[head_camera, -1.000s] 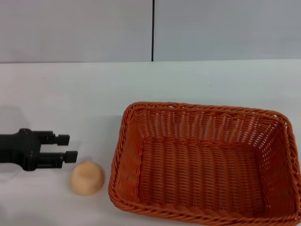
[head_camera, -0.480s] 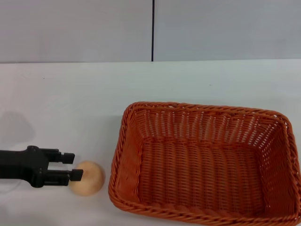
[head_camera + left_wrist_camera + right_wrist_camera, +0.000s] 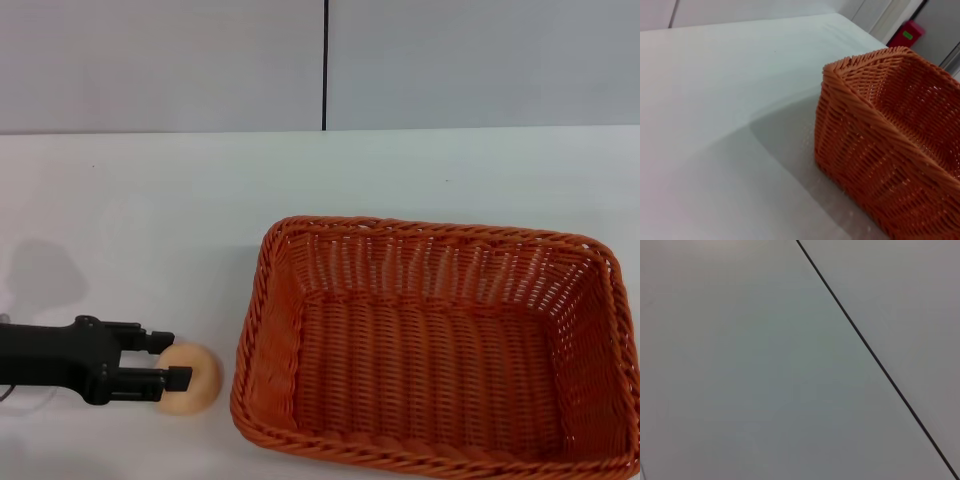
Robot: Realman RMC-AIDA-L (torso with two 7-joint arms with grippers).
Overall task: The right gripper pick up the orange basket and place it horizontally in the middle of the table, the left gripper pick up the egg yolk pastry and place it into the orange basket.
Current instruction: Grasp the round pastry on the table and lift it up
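1. Your black left pincer (image 3: 170, 361) has advanced, its spread fingers now straddling the small round tan pastry (image 3: 190, 378) near the white worktop's (image 3: 150, 220) front-left edge.
2. Pastry sits just beside the orange woven basket (image 3: 430, 345); closing looks next.

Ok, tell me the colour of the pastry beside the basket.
Pale tan-yellow; the egg yolk pastry shows best in the head view.

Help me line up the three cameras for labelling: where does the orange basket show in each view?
Head view: the orange basket fills the lower right, on the table, beside the egg yolk pastry that the left gripper straddles.
Left wrist view: one basket corner fills the right side.
Right wrist view: not in it; only a grey wall with a dark seam.
Shared landmark: the white table, in the head and left wrist views.
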